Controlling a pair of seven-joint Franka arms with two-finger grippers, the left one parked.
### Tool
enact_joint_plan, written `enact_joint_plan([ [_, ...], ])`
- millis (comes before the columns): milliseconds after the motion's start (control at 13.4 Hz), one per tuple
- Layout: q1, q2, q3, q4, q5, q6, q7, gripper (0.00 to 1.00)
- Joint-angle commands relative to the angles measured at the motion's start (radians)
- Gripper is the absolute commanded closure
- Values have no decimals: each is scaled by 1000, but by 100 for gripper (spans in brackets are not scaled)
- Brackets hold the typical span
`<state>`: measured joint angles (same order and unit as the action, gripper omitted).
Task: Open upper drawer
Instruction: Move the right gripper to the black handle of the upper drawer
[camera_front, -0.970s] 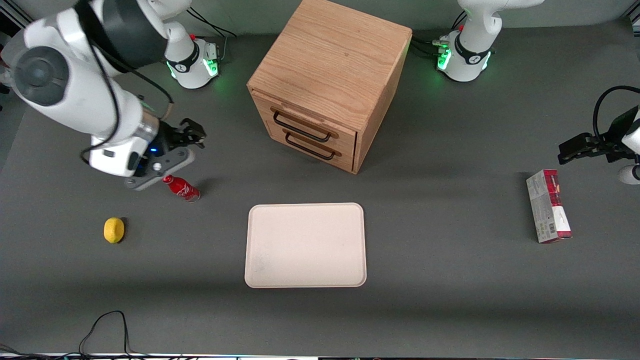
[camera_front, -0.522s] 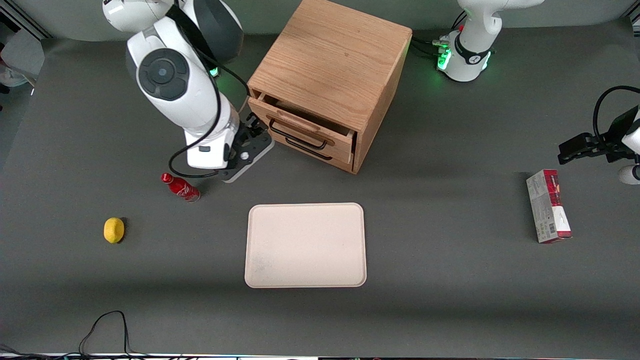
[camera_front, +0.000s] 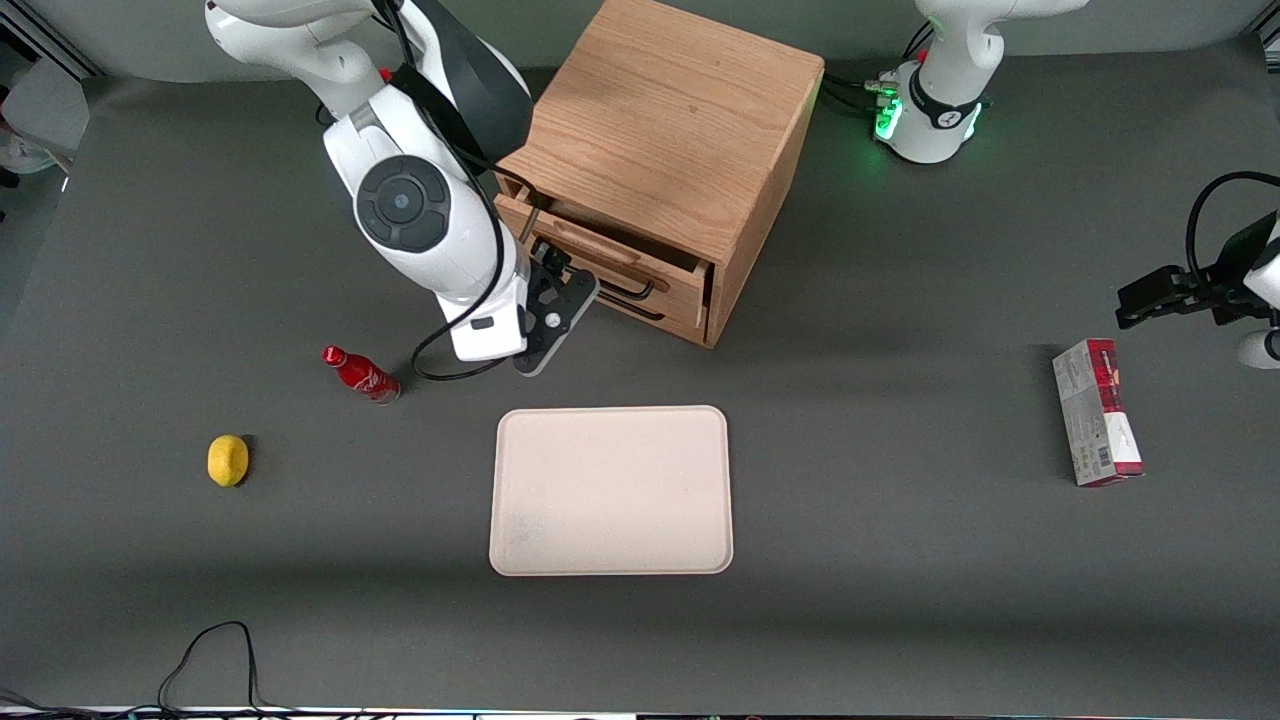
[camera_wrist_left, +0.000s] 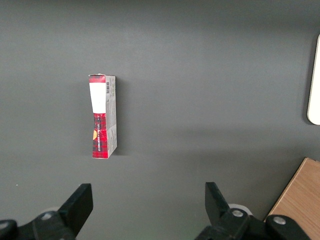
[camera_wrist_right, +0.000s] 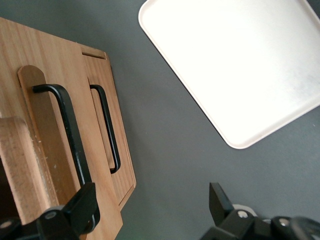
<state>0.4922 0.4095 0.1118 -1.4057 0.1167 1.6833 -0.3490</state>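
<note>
The upper drawer (camera_front: 655, 268) of the oak cabinet (camera_front: 670, 120) stands pulled out a short way, with a dark gap showing above its front. Its black bar handle (camera_wrist_right: 70, 135) runs along the drawer front (camera_wrist_right: 47, 125). The lower drawer (camera_wrist_right: 120, 165) sits flush beneath it. My right gripper (camera_front: 553, 268) hovers just in front of the upper drawer, at the working arm's end of its front. The gripper (camera_wrist_right: 151, 197) is open wide; one finger (camera_wrist_right: 80, 210) overlaps the drawer front by the handle's end, and nothing is held.
A cream tray (camera_front: 610, 490) lies on the grey table nearer the front camera than the cabinet. A red cola bottle (camera_front: 362, 375) and a lemon (camera_front: 228, 460) lie toward the working arm's end. A red and white box (camera_front: 1097, 412) lies toward the parked arm's end.
My arm swung from above the cola bottle to the cabinet's front. The upper drawer, shut a second ago, now stands partly out. The gripper has since slid along the drawer front.
</note>
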Motion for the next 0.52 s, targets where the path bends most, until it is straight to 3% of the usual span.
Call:
enact_joint_plan([
  [0,0,29,17,36,28,-5,-33,0],
  [448,11,63,48,34,28,22,-33,0],
])
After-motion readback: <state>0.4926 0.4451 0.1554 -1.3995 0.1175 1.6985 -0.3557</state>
